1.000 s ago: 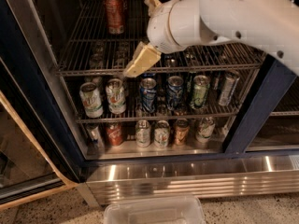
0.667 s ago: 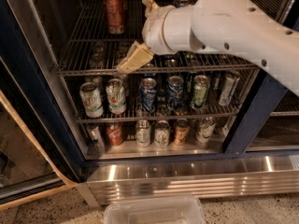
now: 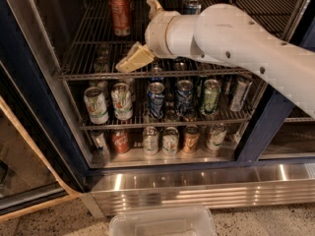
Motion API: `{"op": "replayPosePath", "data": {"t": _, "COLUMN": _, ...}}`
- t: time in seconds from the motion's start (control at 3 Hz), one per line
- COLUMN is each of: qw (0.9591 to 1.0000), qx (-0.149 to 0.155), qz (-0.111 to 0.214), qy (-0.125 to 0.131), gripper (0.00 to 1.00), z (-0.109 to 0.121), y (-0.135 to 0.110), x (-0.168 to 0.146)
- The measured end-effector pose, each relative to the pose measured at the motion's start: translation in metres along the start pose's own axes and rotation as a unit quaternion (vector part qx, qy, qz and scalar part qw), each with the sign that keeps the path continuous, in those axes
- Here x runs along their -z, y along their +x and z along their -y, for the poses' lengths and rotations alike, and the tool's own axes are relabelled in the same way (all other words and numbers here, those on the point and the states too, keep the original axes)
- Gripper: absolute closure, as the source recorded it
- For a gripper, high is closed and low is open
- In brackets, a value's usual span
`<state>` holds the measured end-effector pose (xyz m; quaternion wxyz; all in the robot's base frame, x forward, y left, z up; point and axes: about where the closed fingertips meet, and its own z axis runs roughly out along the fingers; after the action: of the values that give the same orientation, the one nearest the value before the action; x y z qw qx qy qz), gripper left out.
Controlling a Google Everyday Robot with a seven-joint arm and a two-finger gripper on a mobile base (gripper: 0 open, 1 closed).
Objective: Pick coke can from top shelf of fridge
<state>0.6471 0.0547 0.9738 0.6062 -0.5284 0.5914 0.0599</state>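
Camera view: the coke can (image 3: 120, 14) stands upright, long axis vertical, top up, toward the back left of the top shelf (image 3: 86, 50) in the fridge (image 3: 268, 124). Just right of it, not touching, the gripper (image 3: 134, 35) has its fingers spread wide, holding nothing.

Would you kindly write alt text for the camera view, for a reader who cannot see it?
The robot's gripper, open, hangs over the top shelf of the fridge, right of the red coke can; lower racks hold many cans.
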Motion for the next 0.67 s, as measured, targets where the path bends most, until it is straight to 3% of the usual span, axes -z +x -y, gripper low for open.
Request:
{"op": "replayPosePath", "data": {"t": 0.33, "qw": 0.9998, "qx": -0.005, "qz": 0.014, "qy": 0.011, "gripper": 0.0, "z": 0.003, "y": -0.005, "x": -0.004}}
{"op": "replayPosePath", "data": {"t": 0.67, "qw": 0.9975, "qx": -0.022, "qz": 0.055, "qy": 0.037, "gripper": 0.0, "z": 0.018, "y": -0.022, "x": -0.007}}
